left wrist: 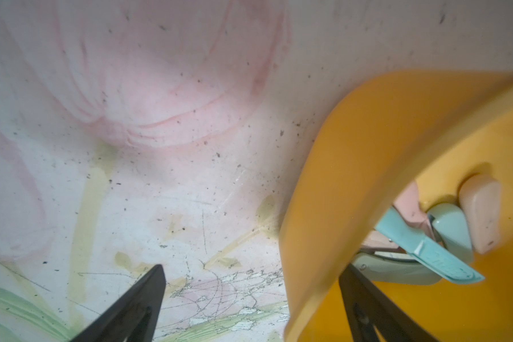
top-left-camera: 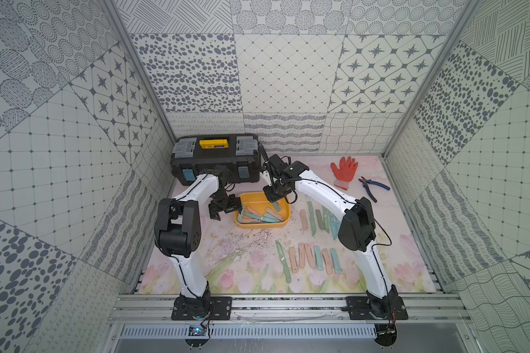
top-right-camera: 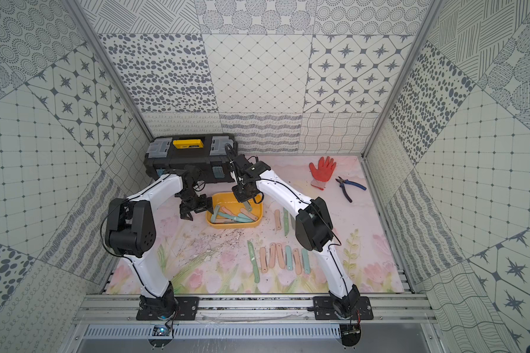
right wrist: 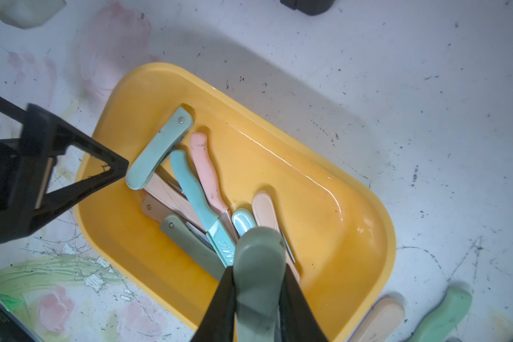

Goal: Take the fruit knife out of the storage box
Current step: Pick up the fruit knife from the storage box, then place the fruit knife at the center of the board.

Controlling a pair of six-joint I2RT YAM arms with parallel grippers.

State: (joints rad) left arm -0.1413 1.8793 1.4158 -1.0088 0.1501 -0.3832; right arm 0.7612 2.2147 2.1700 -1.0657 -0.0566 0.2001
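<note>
As we start close to the robot's feet, a row of knives (top-left-camera: 309, 258) lies flat on the mat (top-left-camera: 227, 259). A second row (top-left-camera: 318, 218) lies a bit further back, by the right arm. Just past that sits the box (top-left-camera: 259, 226), yellow and low, with no lid. A pile (right wrist: 190, 183) of pink, blue and green knives lies in it.

The right claw (top-left-camera: 274, 200) hangs over the right half of the box. It is pinched narrow on a grey-green knife (right wrist: 258, 272), folded shut. The knife's long side runs the same way as the claw's fingers, so it points down out of the claw, toward the pile. Its low end is over the inside of the box, not past the wall. I cannot tell if it touches the knives under it.

The left claw (top-left-camera: 227, 213) is at the left end of the box. It is wide and holds nothing. One finger is inside the box and one is outside, with the wall between them.

I think the next move is up, then over the right wall to the rows. The right arm is the nearer one for that.

Far at the back are a black toolbox (top-left-camera: 216, 156), a red glove (top-left-camera: 344, 171) and pliers (top-left-camera: 372, 186).
</note>
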